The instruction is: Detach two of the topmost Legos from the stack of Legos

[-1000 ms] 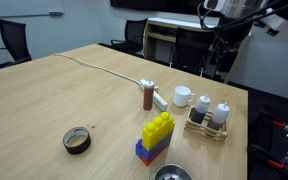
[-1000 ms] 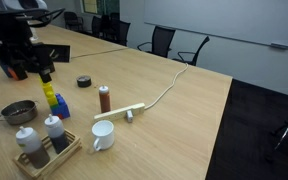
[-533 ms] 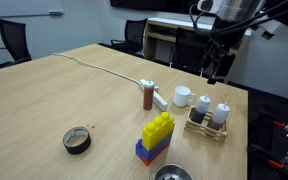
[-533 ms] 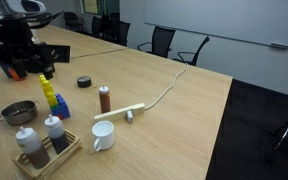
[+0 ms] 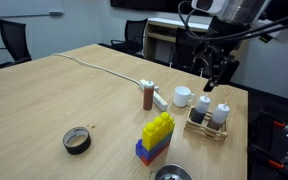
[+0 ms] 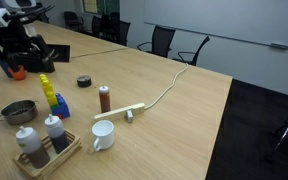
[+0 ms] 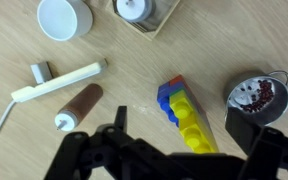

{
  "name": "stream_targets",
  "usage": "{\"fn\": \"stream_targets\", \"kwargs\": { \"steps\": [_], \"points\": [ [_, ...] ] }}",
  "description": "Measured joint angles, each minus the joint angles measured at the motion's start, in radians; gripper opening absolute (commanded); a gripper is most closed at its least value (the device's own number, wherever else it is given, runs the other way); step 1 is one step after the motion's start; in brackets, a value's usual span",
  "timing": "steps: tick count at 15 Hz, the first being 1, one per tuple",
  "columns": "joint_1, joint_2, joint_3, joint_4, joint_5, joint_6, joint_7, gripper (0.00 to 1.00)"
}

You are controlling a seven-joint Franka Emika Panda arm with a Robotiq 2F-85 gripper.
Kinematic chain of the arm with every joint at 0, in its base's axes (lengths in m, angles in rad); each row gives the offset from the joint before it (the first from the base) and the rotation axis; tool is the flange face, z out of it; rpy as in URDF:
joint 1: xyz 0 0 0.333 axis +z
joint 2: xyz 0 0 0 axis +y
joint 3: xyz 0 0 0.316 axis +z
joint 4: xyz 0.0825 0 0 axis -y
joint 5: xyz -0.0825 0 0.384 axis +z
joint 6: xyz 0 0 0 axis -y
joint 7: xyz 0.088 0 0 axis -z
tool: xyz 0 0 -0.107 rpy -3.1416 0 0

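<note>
Wrist view is looking down on the Lego stack (image 7: 187,118), yellow bricks on top and blue beneath, which is standing on the table (image 7: 134,60) between a brown bottle (image 7: 79,105) and a metal bowl (image 7: 252,95). The gripper (image 5: 219,72) is hanging high over the table with its claw released and gripping nothing. To my eye it is lining up so the fingers can straddle those yellow top bricks. No brick is coming off yet.

Glossy plastic Legos (image 7: 187,118) right under the gripper (image 5: 217,82), matt wood-grain table (image 7: 134,70) beneath them, shiny metal bowl (image 7: 252,97) beside, smooth white mug (image 7: 64,17) farther out.
</note>
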Motion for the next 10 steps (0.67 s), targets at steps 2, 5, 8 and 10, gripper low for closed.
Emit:
{"fn": "stream_targets", "kwargs": {
  "steps": [2,5,8,10],
  "points": [
    [0.025,0.058,0.015,0.034,0.0,0.05,-0.067,1.0],
    [0.04,0.17,0.027,0.091,-0.008,0.132,-0.198,1.0],
    [0.038,0.267,0.028,0.142,-0.031,0.182,-0.279,1.0],
    [0.038,0.268,0.029,0.142,-0.031,0.181,-0.275,1.0]
  ]
}}
